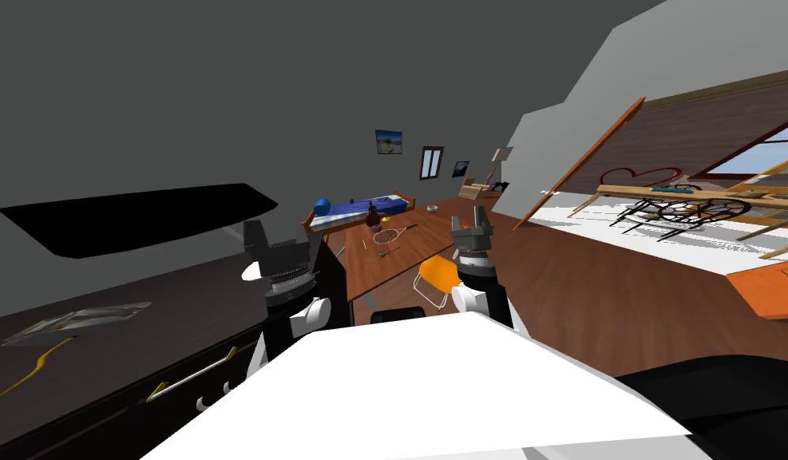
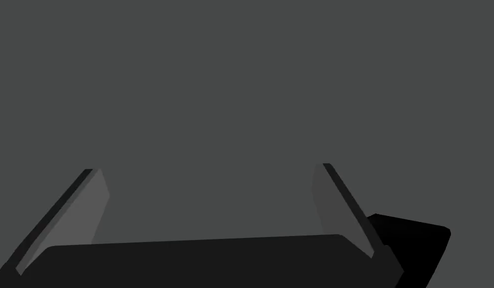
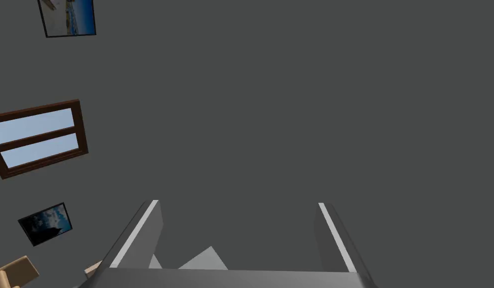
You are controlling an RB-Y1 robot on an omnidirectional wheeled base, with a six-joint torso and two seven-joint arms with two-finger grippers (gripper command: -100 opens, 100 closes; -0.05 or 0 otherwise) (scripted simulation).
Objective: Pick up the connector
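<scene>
Dresser [image 1: 144, 311] matt dark; floor [image 1: 623, 311] smooth wood; right claw [image 3: 238, 203] fingers [image 3: 140, 237] smooth.

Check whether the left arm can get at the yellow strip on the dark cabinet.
Probably not yet. The left gripper is open but raised, facing the grey wall; the yellow strip lies well to its left on the cabinet, by the papers. Nothing blocks the way.

The near-left tabletop [image 1: 144, 311] is blackish brown, its drawer handles [image 1: 194, 374] pale metal; on it lie a grey-and-white printed magazine [image 1: 81, 319] and a thin yellow strip [image 1: 34, 369]. The far tabletop [image 1: 384, 262] is warm brown wood, the chair [image 1: 437, 274] beside it orange with white legs. The far bed [image 1: 364, 208] and ball [image 1: 322, 206] are blue. Floor [image 1: 623, 303] reddish brown, wall [image 1: 224, 96] plain dark grey. The left pincer [image 2: 210, 167] has grey fingers [image 2: 93, 200] on a black body.
</scene>
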